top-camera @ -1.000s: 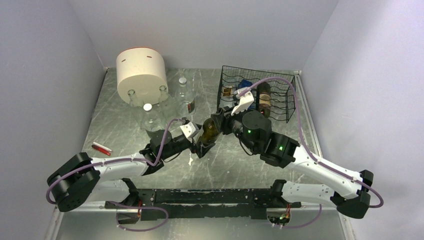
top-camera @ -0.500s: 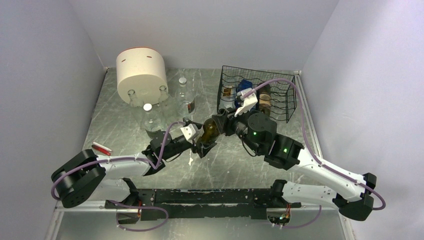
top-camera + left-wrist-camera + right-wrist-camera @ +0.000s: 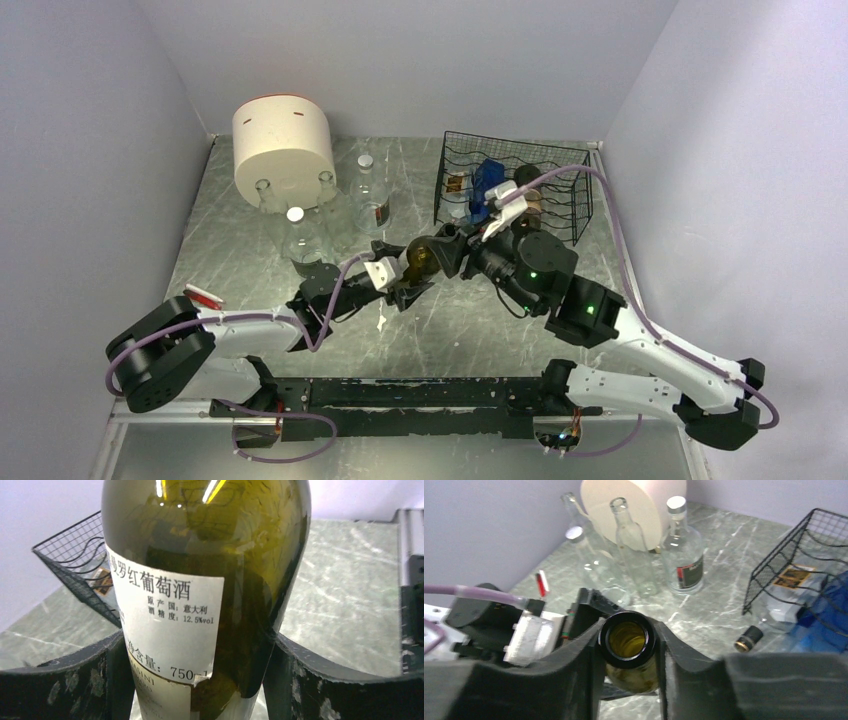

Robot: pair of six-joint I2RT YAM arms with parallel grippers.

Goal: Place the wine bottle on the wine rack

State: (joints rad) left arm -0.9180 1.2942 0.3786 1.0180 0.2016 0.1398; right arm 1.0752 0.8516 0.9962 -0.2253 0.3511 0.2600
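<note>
A dark olive-green wine bottle [image 3: 421, 258] with a white label hangs tilted over the middle of the table, held between both arms. My left gripper [image 3: 404, 288] is shut on its labelled body [image 3: 225, 545], with a finger pressing on each side. My right gripper [image 3: 442, 250] is opening around the open neck [image 3: 631, 675], its fingers against the lip. The black wire wine rack [image 3: 570, 215] stands at the back right, just behind the right wrist. It also shows in the left wrist view [image 3: 75, 565] and the right wrist view [image 3: 794, 545].
A cream cylindrical container [image 3: 283, 145] stands at the back left, with several clear glass bottles [image 3: 370, 195] in front of it. A small red item [image 3: 203, 296] lies at the left edge. A blue bottle [image 3: 487, 180] lies in the rack, and a clear bottle with a dark cap [image 3: 749, 638] lies beside it.
My left jaws have closed in onto the bottle's body. The right arm's elbow has swung right and its wrist has turned toward the rack. The bottle has barely shifted.
</note>
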